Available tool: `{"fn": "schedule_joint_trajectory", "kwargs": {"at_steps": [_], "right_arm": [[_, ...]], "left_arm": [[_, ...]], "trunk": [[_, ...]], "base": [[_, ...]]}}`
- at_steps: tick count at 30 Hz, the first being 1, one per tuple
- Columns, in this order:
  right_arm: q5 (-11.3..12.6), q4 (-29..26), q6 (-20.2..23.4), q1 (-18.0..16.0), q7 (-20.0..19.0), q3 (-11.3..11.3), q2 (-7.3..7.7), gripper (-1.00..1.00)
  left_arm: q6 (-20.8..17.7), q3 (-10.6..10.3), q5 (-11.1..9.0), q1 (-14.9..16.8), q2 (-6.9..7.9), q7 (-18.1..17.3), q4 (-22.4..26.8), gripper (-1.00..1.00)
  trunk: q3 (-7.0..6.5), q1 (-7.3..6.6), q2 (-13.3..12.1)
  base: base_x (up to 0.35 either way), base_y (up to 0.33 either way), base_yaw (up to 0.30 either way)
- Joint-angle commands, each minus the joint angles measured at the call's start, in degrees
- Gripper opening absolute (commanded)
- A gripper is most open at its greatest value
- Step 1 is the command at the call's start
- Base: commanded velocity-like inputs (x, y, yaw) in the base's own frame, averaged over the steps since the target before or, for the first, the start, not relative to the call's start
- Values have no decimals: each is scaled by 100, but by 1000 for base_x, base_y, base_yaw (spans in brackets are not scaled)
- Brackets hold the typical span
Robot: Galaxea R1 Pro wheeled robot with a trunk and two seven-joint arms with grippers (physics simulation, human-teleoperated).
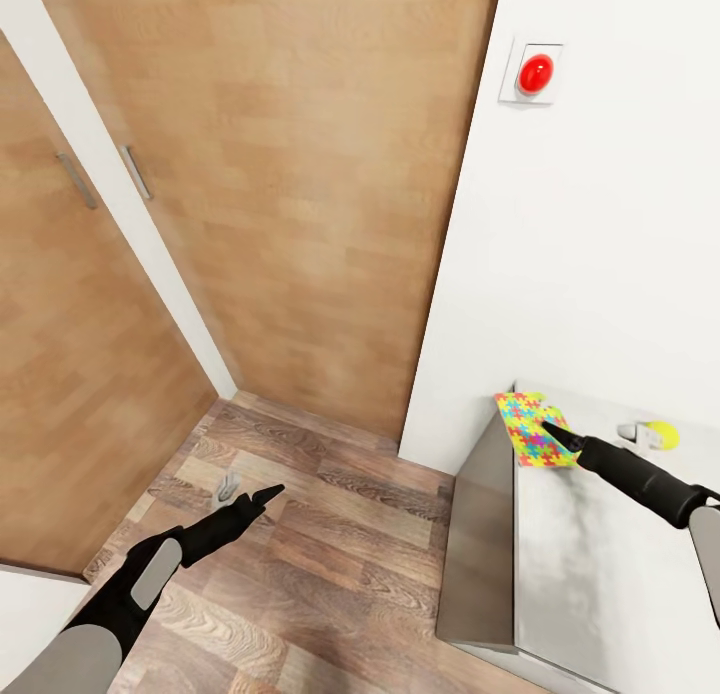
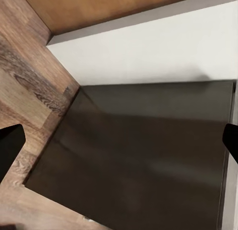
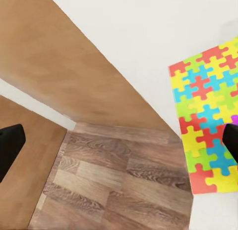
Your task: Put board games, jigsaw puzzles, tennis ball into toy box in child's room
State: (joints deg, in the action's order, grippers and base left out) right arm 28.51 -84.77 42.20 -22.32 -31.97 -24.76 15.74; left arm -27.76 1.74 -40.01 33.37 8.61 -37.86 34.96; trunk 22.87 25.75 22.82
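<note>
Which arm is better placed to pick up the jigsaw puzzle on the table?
The right. The right gripper is over the jigsaw puzzle at the table corner; the left gripper hangs above the wooden floor, away from the table.

Jigsaw puzzle [image 1: 535, 428] on the table [image 1: 600, 564] at its far left corner, against the wall [image 1: 590, 254]; tennis ball [image 1: 661, 435] to its right. Wooden doors [image 1: 300, 174] behind and left, floor [image 1: 300, 554] left of the table.

The pale grey table [image 1: 590, 564] carries a jigsaw puzzle [image 1: 535, 429] at its corner and a tennis ball [image 1: 662, 435] nearby
</note>
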Motion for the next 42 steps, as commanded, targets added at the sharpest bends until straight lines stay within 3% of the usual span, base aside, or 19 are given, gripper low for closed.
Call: {"fn": "schedule_joint_trajectory", "kwargs": {"at_steps": [1, 2, 5, 14, 16, 18, 19, 21, 22, 24, 33, 42], "right_arm": [[13, -8, 31, 14, -189, -20, 1, 100], [13, -8, 31, 14, -189, -20, 1, 100], [-1, -27, 15, 67, -691, -47, 5, 100], [-15, -43, 4, 173, -1384, -143, 66, 100], [-16, -46, 3, 190, -1501, -230, 86, 100], [-16, -50, 3, 213, -1708, -514, 115, 100], [-16, -50, 3, 213, -1708, -514, 115, 100], [-18, -53, 5, 228, -1898, -849, 136, 100], [-18, -53, 5, 228, -1898, -849, 136, 100], [-19, -53, 6, 238, -2084, -1098, 148, 100], [-20, -56, 7, 254, -2444, -1431, 167, 100], [-33, -57, 7, 261, -2543, -1518, 169, 100]], "left_arm": [[-45, 11, -32, 3, 0, -8, -2, 100], [-45, 11, -32, 3, 0, -8, -2, 100], [-48, 11, -32, 3, 0, -9, -4, 100], [-50, 10, -33, 3, 0, -10, -6, 100], [-49, 10, -33, 3, 1, -10, -6, 100], [-48, 10, -33, 3, 1, -12, -6, 100], [-48, 10, -33, 3, 1, -12, -6, 100], [-50, 10, -33, 3, 1, -11, -6, 100], [-50, 10, -33, 3, 1, -11, -6, 100], [-51, 10, -33, 3, 1, -11, -10, 100], [-53, 10, -33, 3, 1, -15, -14, 100], [-54, 10, -33, 3, 1, -21, -15, 100]], "trunk": [[9, 3, 10], [9, 3, 10], [9, 3, 10], [9, 3, 10], [9, 3, 10], [9, 3, 10], [9, 3, 10], [9, 3, 10], [9, 3, 10], [9, 3, 10], [9, 3, 10], [9, 3, 10]], "base": [[0, 0, 0], [0, 0, 0], [0, 0, 0], [0, 0, -34], [0, 0, -137], [0, 0, -177], [0, 0, -188], [0, 0, -214], [0, 0, -221], [0, 0, -238], [0, 0, -258], [0, 0, -240]]}}
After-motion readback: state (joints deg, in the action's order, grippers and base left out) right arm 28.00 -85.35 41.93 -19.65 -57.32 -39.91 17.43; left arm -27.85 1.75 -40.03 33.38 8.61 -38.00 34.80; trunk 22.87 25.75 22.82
